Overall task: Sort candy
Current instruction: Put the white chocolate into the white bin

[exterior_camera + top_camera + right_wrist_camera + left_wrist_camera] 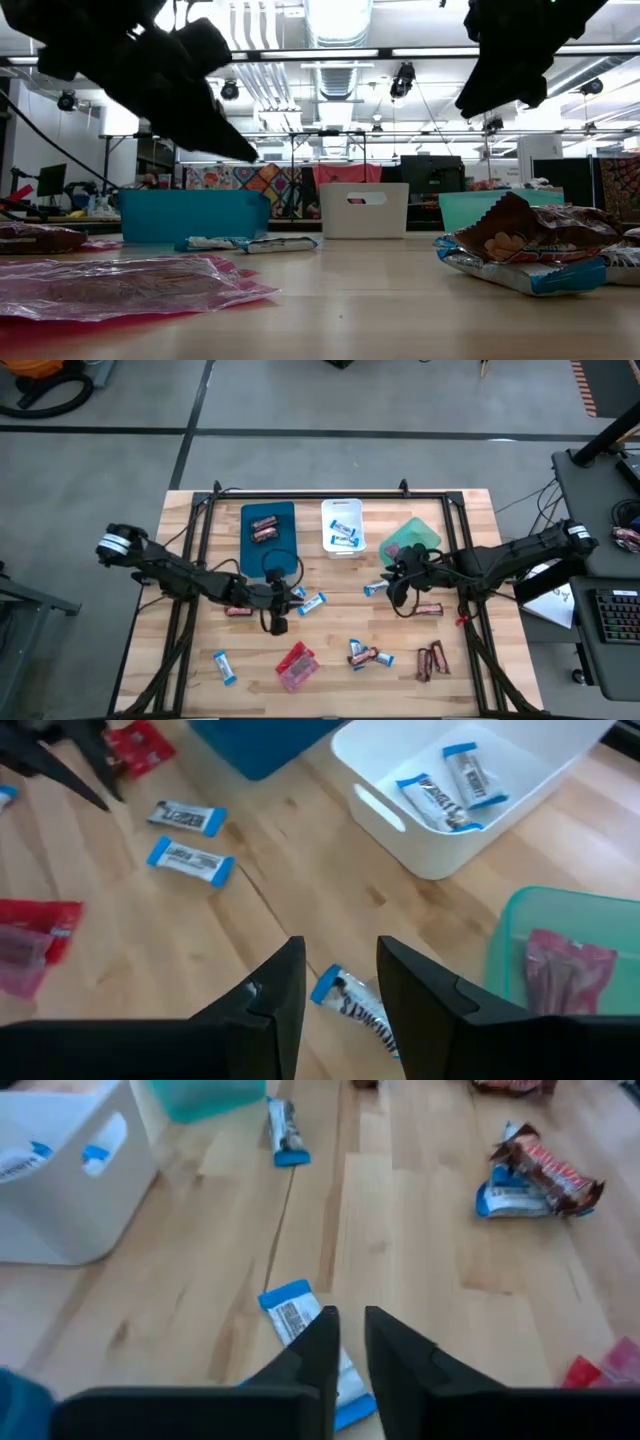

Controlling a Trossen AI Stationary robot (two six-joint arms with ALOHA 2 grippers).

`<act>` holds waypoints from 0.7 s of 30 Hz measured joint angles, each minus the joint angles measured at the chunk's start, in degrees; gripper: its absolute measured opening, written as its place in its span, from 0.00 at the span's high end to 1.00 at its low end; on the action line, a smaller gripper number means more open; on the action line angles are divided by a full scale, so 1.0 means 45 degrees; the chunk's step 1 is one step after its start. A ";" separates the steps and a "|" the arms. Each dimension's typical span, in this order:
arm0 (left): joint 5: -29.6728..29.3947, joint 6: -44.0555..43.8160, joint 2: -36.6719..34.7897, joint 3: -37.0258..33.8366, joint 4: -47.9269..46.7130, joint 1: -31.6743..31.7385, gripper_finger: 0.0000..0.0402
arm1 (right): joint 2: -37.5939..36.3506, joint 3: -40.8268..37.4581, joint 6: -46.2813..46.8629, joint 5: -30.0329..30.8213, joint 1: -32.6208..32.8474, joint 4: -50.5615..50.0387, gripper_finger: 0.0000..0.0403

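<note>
My left gripper (279,624) (351,1330) hangs above the table, near side of the blue tray (268,538). Its fingers stand a narrow gap apart over a blue-and-white bar (291,1311) and touch nothing. My right gripper (398,596) (341,965) is open and empty, hovering over another blue-and-white bar (350,1000) in front of the green tray (410,538). The blue tray holds dark brown-red bars (264,527), the white tray (342,542) blue-and-white bars (452,788), and the green tray a pink packet (562,970). In the low view both grippers hang well clear of the tabletop.
Loose candy lies flat on the wood: blue-and-white bars (312,603) (224,667), brown bars (238,611) (428,609) (432,660), a red packet (297,665) and a small pile (362,654). A black frame (330,495) runs around the table. The near left corner has room.
</note>
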 joint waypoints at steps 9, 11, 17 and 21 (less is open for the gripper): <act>-0.0596 0.0004 0.2109 0.0932 0.0159 -0.0024 0.62 | 0.0008 -0.0005 -0.0002 0.1015 0.0778 0.0267 0.71; -0.0621 -0.0003 0.2640 0.1250 0.0149 -0.0024 0.57 | 0.0067 -0.0005 -0.0002 0.1069 0.0811 0.0340 0.71; -0.0791 -0.0595 0.3876 0.1887 -0.0452 0.0061 0.52 | 0.0345 -0.0010 -0.0004 0.1072 0.0831 0.0436 0.71; -0.1183 -0.1099 0.4256 0.1933 -0.0520 0.0110 0.52 | 0.0679 -0.0010 0.0002 0.1062 0.0829 0.0503 0.71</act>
